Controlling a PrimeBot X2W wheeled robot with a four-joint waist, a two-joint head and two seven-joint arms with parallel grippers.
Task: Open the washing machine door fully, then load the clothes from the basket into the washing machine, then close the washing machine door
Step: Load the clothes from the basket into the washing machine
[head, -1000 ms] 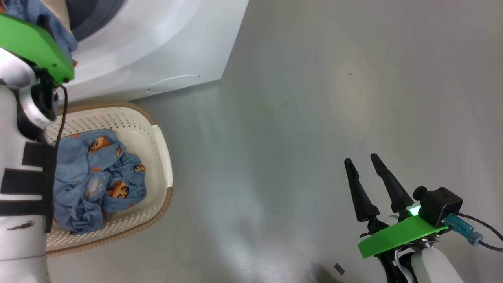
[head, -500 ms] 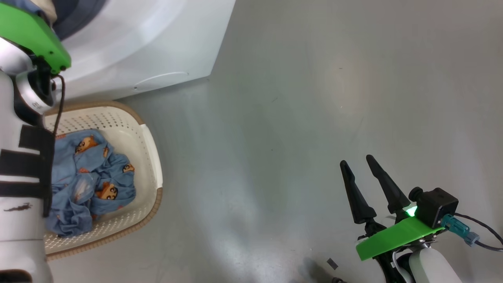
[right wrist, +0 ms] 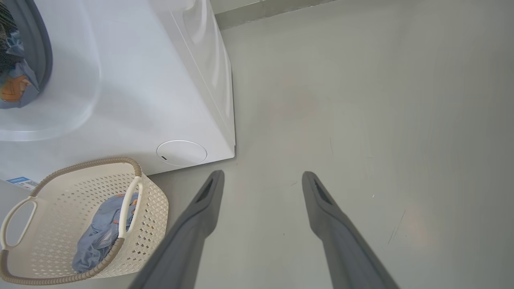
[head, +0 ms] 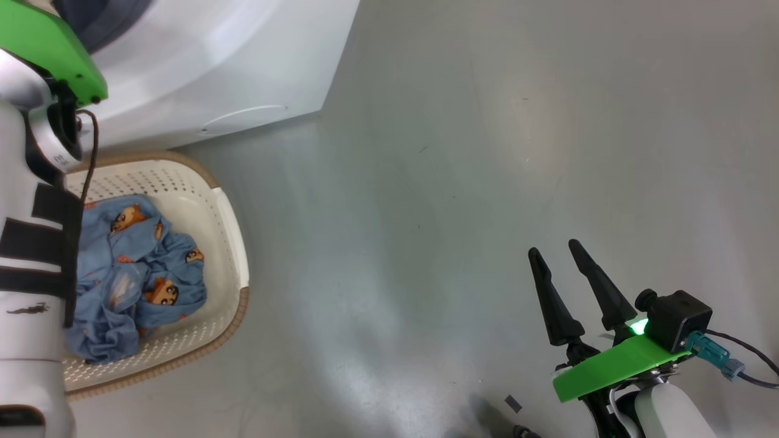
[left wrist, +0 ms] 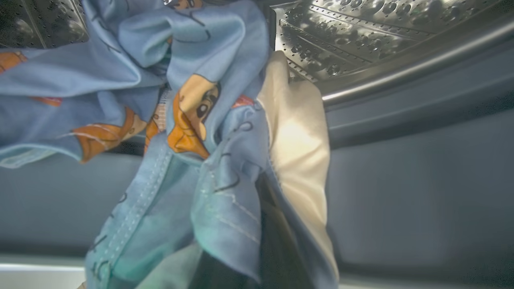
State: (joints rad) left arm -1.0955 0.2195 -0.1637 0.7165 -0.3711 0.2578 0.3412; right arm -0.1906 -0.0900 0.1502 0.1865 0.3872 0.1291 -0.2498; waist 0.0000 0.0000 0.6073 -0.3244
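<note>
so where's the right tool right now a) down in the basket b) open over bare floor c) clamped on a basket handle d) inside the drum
b: the right tool sits over the floor, open with nothing in it, well apart from the basket

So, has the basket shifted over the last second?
No. The basket slides left in the head view, but the washing machine slides with it, keeping the same gap: the camera moved, not the basket.

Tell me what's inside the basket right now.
A crumpled blue cartoon-print garment lies in the basket. The left forearm covers its left side; anything under the fabric is hidden.
</note>
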